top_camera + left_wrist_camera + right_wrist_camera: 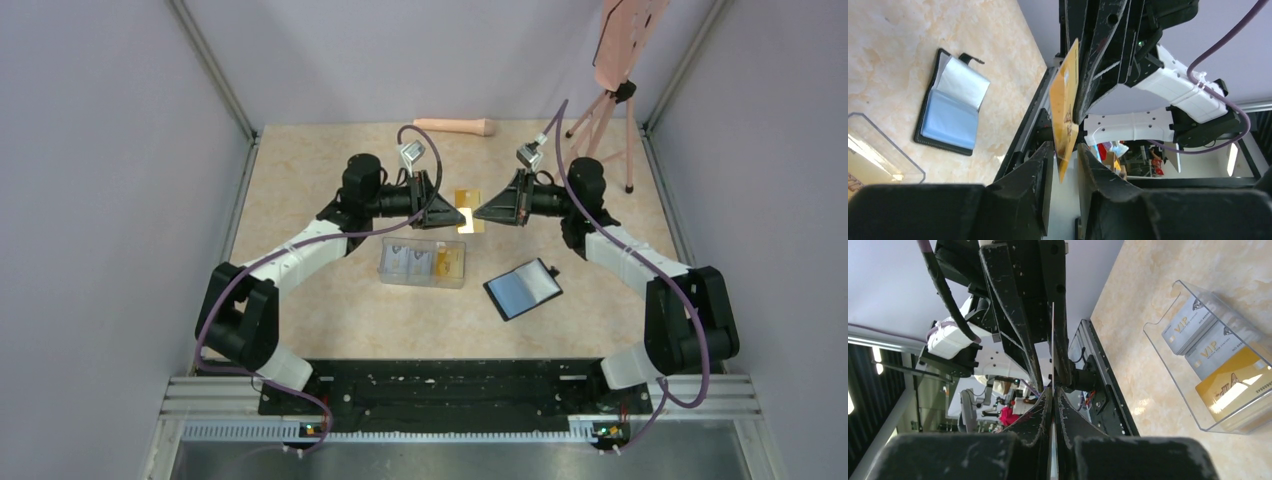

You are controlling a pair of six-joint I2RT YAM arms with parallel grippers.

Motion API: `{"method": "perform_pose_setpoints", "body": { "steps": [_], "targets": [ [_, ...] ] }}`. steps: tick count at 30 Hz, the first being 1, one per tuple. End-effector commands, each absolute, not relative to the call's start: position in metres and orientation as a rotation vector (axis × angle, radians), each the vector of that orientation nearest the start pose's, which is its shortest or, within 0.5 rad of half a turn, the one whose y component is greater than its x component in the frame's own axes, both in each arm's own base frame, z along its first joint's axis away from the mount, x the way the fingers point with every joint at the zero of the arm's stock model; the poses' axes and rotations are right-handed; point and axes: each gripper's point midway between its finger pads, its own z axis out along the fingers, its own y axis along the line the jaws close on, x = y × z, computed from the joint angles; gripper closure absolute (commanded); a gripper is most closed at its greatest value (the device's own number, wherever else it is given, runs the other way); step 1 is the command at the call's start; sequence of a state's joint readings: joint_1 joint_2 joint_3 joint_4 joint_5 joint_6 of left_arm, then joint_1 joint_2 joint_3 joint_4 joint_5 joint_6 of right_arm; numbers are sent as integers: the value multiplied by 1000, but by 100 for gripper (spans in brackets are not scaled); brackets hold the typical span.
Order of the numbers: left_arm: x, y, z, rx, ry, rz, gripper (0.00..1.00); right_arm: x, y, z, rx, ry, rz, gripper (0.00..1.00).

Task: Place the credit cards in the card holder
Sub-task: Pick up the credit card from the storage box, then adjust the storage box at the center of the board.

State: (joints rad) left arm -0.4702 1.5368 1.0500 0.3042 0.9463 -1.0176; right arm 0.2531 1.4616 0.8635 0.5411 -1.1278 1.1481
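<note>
Above the middle of the table both grippers meet tip to tip at one yellow-orange credit card [468, 212]. My right gripper [1053, 390] is shut on it, and the card [1053, 340] shows edge-on between its pads. My left gripper [1065, 147] is open; the card's corner [1064, 112] hangs between its fingers with a gap on each side. The right gripper's fingers [1098, 60] clamp the card's far end. The black card holder [522, 289] lies open on the table, blue-grey pockets up, below the right gripper. Further credit cards, grey-white [1193, 325] and yellow [1233, 390], lie in a clear box.
The clear plastic box [424, 263] stands just below the two grippers, left of the card holder [952, 107]. A pink cylinder [455, 126] lies at the back edge. A pink tripod stand [610, 100] is at the back right corner. Grey walls enclose the table.
</note>
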Motion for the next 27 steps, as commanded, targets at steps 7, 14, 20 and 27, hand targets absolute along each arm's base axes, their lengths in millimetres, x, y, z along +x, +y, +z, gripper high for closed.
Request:
{"method": "perform_pose_setpoints", "body": {
  "steps": [7, 14, 20, 27],
  "targets": [
    [275, -324, 236, 273, 2227, -1633, 63, 299, 236, 224, -112, 2199, 1560, 100],
    [256, -328, 164, 304, 2585, -1319, 72, 298, 178, 182, 165, 2326, 1347, 100],
    [224, -334, 122, 505, 2757, -1089, 78, 279, 147, 147, 266, 2467, 1144, 100],
    [195, -326, 76, 618, 2885, -877, 84, 263, 134, 124, 308, 2572, 1016, 100]
  ]
}}
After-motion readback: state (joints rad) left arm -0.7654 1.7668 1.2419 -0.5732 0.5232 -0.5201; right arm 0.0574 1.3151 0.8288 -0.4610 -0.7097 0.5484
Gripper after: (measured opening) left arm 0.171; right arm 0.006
